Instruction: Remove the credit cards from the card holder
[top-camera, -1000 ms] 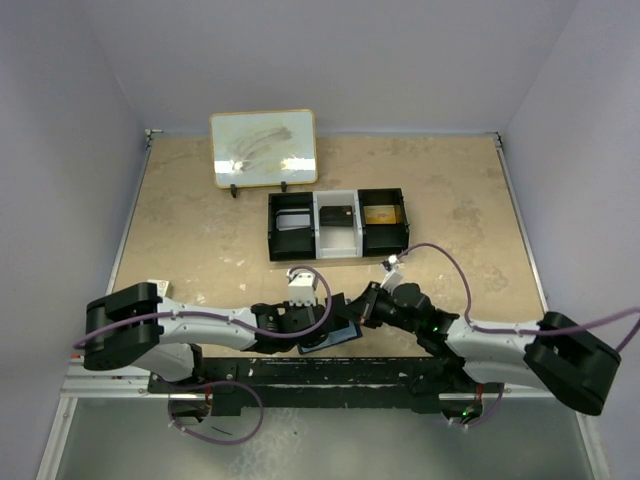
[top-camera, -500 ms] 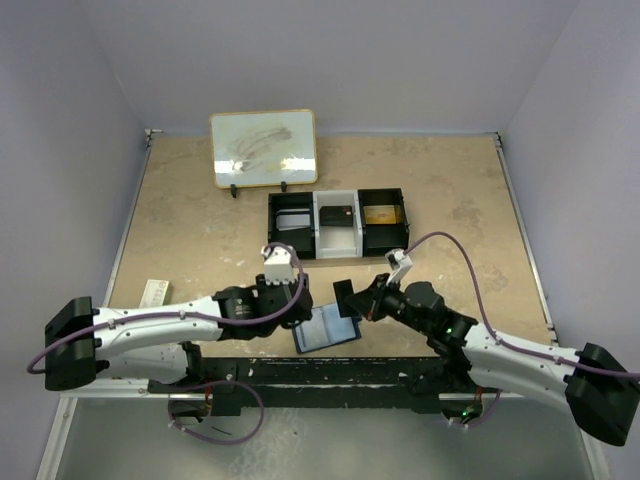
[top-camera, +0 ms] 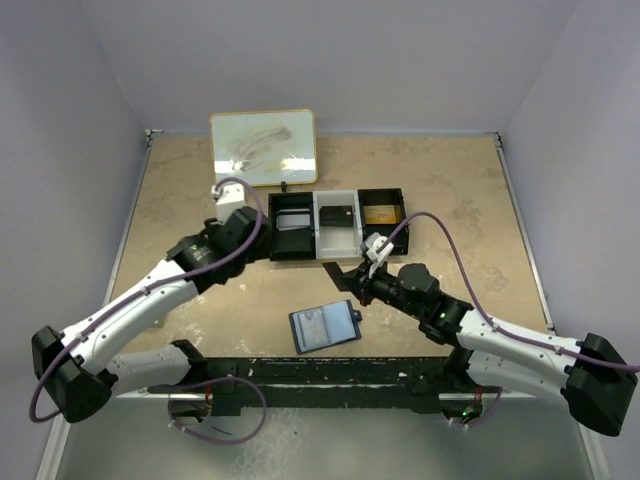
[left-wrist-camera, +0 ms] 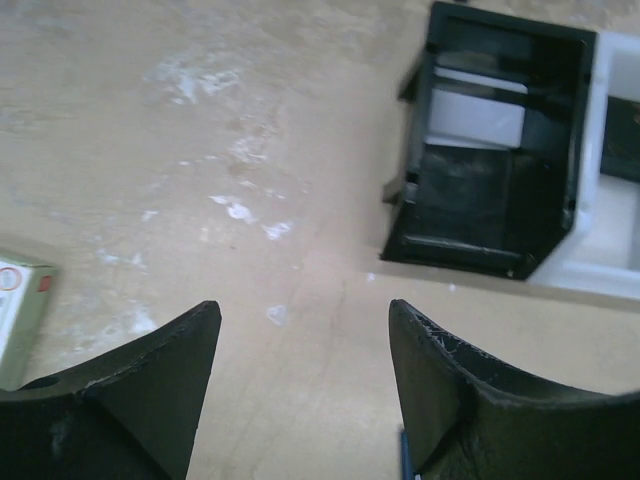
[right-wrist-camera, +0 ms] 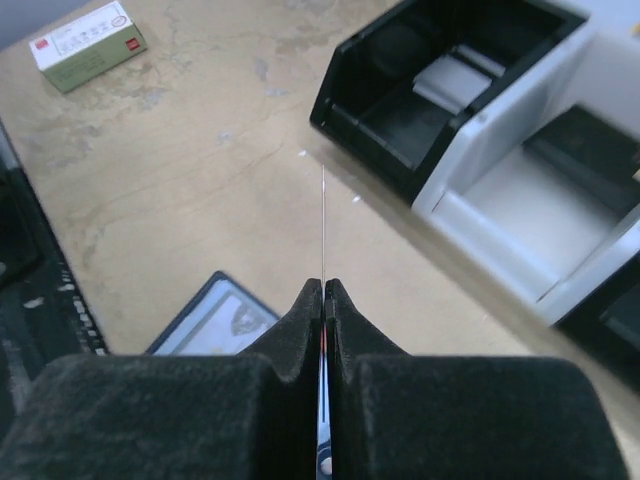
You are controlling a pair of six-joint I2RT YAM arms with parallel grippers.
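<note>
Between the fingers of the right hand: one card, out of the card holder

Clenched tight, the right hand grips the thin card, which the wrist view shows edge-on. Just behind that hand and to its left, the card holder lies open and flat on the table. Its rim is dark navy, its paler blue-grey panels face up, and a small tab sits on one edge. Ahead of the hand stands the tray. The left hand is released, with nothing between its fingers. The tray's black end compartment is ahead to its right and a green-and-white box is to its left; the box's print is too small to read. Half a second ago the left hand lay beside the holder; now it is up by the tray. The right hand has carried the card away from the holder.
</note>
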